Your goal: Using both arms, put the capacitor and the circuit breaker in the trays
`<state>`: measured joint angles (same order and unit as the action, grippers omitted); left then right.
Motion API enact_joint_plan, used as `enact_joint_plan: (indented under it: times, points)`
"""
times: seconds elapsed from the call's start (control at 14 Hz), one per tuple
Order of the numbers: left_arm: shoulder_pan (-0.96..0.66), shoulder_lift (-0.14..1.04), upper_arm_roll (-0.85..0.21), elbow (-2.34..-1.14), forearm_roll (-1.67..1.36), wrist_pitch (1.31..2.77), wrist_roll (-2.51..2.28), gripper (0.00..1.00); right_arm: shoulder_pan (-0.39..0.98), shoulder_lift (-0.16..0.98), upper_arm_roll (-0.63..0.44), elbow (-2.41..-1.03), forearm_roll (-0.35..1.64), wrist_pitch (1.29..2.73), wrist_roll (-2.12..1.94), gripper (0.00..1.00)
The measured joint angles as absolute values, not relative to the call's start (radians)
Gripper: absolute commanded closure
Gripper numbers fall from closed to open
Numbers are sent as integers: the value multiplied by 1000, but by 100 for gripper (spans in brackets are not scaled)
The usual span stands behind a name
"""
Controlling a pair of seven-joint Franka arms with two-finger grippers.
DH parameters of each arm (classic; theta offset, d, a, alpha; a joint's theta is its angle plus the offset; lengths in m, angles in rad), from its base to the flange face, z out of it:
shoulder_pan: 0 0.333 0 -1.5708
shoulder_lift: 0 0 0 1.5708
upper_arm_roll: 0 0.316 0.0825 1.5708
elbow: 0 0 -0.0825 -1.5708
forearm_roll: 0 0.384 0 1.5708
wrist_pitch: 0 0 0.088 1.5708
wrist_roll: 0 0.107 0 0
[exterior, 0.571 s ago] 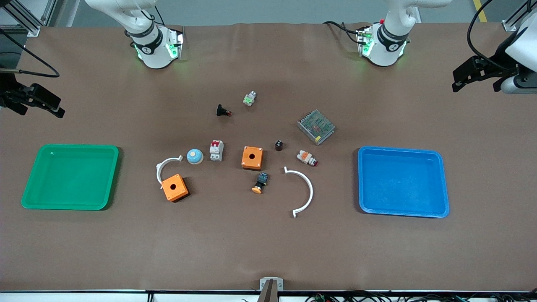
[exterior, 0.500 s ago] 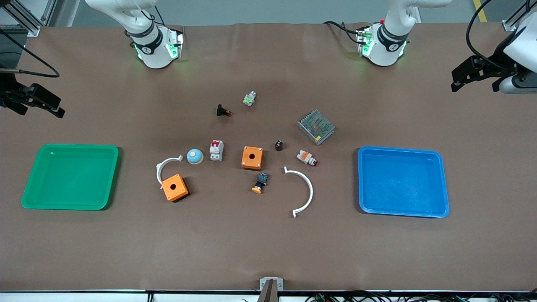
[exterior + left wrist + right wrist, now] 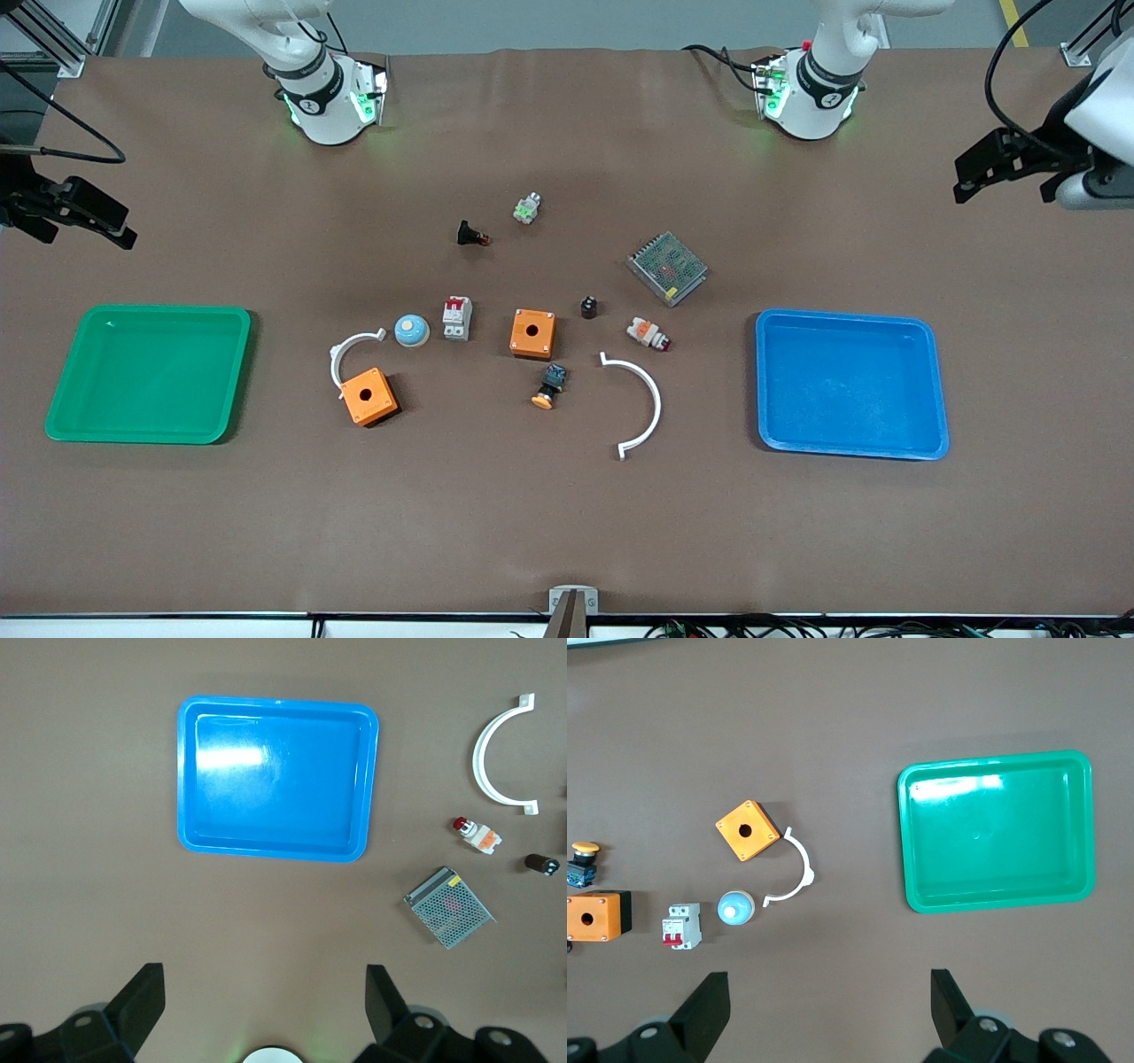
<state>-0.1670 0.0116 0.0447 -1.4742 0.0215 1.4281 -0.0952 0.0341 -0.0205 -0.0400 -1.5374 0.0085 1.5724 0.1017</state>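
The capacitor [image 3: 588,307], a tiny black cylinder, stands mid-table beside an orange box [image 3: 533,333]; it also shows in the left wrist view [image 3: 539,865]. The circuit breaker [image 3: 457,317], white-grey with red levers, lies beside a blue dome [image 3: 412,330]; it also shows in the right wrist view [image 3: 682,927]. My left gripper [image 3: 967,175] is open and empty, up over the table's edge at the left arm's end; its wrist view [image 3: 264,1010] shows the fingers wide apart. My right gripper [image 3: 111,221] is open and empty over the right arm's end, above the green tray; its wrist view [image 3: 830,1010] shows the same.
A green tray [image 3: 237,372] lies at the right arm's end, a blue tray [image 3: 762,381] at the left arm's end. A second orange box [image 3: 369,396], two white arcs [image 3: 651,408] [image 3: 347,350], a mesh power unit [image 3: 667,268] and small buttons [image 3: 469,234] lie scattered mid-table.
My left gripper has shifted very slightly at the table's edge. The right gripper and all objects have not moved.
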Motion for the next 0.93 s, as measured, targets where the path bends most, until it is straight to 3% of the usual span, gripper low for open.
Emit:
enact_joint_plan:
  times: [0.43, 0.93]
  points:
    - [-217, 203, -32, -1466, 21, 1553, -249, 0, 34, -9, -40, -1537, 9, 1572, 102, 0]
    - [-460, 452, -64, -1467, 21, 1760, -760, 0, 111, 123, -19, -1538, 9, 1579, 100, 0]
